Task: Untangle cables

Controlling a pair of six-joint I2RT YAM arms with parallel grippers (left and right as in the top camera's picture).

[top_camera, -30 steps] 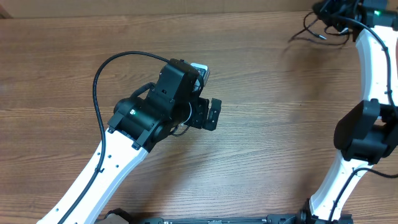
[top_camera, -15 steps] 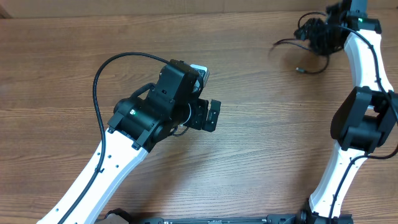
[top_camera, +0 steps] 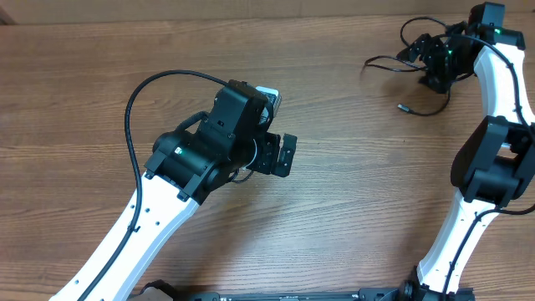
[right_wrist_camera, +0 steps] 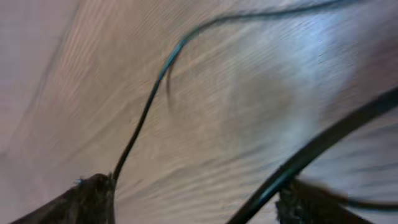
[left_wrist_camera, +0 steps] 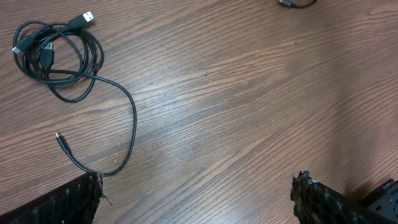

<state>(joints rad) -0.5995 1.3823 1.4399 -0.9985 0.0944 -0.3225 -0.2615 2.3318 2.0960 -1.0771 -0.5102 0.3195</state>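
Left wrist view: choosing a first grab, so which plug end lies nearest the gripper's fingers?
The slim plug ending the loose strand, lying alone below the coil; the flat plugs sit farther off, at the coil.

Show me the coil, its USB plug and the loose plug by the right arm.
coil (left_wrist_camera: 97, 56), left wrist view, right side.
USB plug (left_wrist_camera: 89, 17), left wrist view, metal tip.
loose plug (top_camera: 404, 106), overhead view, tip.
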